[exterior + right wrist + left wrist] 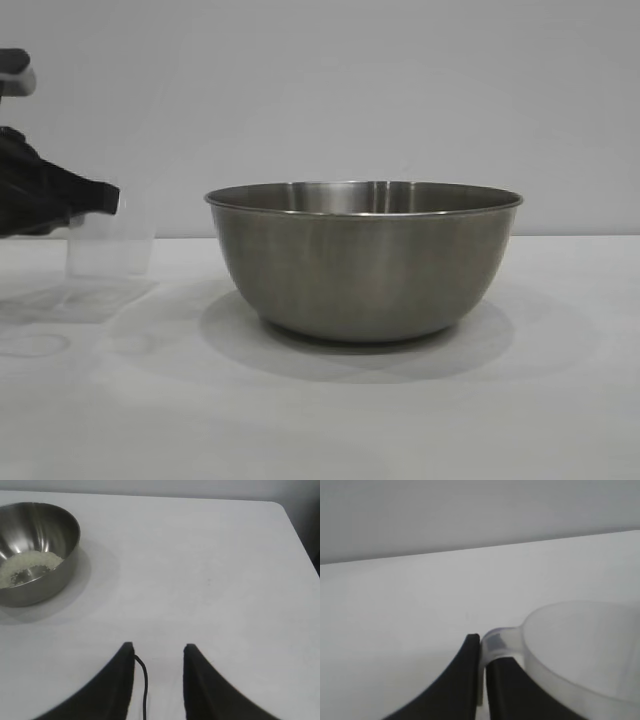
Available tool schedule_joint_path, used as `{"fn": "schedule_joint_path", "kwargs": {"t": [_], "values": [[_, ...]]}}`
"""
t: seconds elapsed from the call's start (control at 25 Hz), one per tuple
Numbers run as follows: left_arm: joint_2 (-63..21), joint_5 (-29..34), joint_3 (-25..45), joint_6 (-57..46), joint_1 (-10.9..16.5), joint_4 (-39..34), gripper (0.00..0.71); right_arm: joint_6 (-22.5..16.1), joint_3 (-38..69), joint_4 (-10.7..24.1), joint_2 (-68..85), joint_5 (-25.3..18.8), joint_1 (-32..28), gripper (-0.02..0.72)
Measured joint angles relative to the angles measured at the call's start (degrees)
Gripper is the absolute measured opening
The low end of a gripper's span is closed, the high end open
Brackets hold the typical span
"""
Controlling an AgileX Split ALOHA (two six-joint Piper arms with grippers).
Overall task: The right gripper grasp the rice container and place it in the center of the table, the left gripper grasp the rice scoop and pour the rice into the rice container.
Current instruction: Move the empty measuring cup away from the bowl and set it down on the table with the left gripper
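The steel rice container [365, 260] stands upright in the middle of the white table [560, 400]. In the right wrist view the container [55, 562] holds a pale layer of rice [27, 566]. The translucent rice scoop [110, 240] is held upright at the far left of the exterior view. My left gripper [105, 200] is shut on its loop handle [495, 642]; the scoop's rim [580, 650] shows beside the fingers, and I see no rice in it. My right gripper [159, 652] is open and empty over bare table, well away from the container, out of the exterior view.
Faint shadows and reflections lie on the table under and in front of the scoop. The table's rounded corner [280, 507] and side edge show in the right wrist view.
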State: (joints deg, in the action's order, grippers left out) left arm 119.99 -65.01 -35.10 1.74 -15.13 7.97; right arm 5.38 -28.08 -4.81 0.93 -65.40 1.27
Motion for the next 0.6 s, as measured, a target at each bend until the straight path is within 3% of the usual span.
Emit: {"fn": "schedule_joint_path", "kwargs": {"t": [0.4,0.6], "values": [[2.32,-0.11,1.63,0.0,0.0,-0.2,0.0,0.0,0.0,0.0,0.0,0.0,0.0,0.251],[2.32,-0.11,4.74,-0.14,0.0,-0.47,0.172,0.0,0.0,0.0,0.0,0.0,0.0,0.251]]}}
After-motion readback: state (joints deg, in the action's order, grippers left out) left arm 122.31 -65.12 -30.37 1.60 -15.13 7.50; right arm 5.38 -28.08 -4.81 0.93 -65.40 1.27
